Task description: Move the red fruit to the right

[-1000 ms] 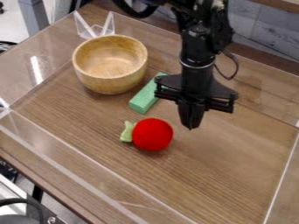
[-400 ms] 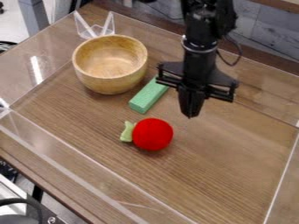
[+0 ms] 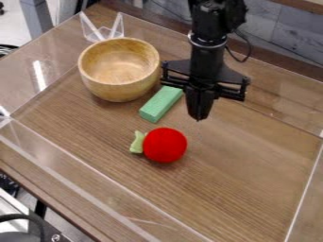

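The robot arm's jaws are clenched together into a single narrow point, aimed straight down, and they grip nothing. The gripper [image 3: 199, 111] hangs in the air above the wooden surface [image 3: 240, 180], clear of everything on it.

The red fruit [image 3: 164, 145] serves as the landmark here. It is a small, bright red, round toy lying on the surface, with its green leafy cap [image 3: 136, 143] pointing toward the left of the view. The closed tip of the gripper is up and a little to the right of the fruit in the view, near it but not touching.

A light green rectangular block [image 3: 158, 103] lies beyond the fruit, farther back on the surface. Behind that and to the left sits a wooden bowl [image 3: 119, 68], which is empty and much larger than the fruit. Clear plastic walls [image 3: 32, 156] fence the surface on all sides.

The fruit appears not yet shifted, so the step in hand looks like positioning for contact. With the jaws shut, a push seems more likely than a pick. That would call for lowering the tip to the surface on the fruit's left, by the leafy cap, then sweeping rightward. A grasp would need the jaws opened first.
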`<state>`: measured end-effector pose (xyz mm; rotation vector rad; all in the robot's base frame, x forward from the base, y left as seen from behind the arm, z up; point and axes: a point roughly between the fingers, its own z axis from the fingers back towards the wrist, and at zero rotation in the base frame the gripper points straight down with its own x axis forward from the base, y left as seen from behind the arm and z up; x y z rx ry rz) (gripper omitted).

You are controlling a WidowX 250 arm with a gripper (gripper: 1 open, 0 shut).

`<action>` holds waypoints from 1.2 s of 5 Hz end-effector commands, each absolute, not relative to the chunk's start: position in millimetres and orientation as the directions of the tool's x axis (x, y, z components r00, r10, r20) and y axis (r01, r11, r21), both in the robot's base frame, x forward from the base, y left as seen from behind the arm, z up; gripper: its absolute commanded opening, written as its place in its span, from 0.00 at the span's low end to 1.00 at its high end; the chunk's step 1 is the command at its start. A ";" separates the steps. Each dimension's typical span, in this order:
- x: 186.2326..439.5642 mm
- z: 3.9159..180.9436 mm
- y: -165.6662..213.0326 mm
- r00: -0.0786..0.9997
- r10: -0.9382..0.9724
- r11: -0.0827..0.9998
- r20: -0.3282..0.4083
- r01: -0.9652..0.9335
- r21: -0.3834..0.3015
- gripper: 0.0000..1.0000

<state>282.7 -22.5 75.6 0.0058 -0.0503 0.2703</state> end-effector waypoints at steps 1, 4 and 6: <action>286.9 92.6 -21.8 0.940 0.320 0.947 0.115 -0.320 -0.019 0.00; 278.3 110.0 -12.9 0.893 0.435 0.899 0.116 -0.437 -0.012 0.00; 264.3 111.4 -20.6 0.880 0.463 0.885 0.110 -0.465 -0.007 1.00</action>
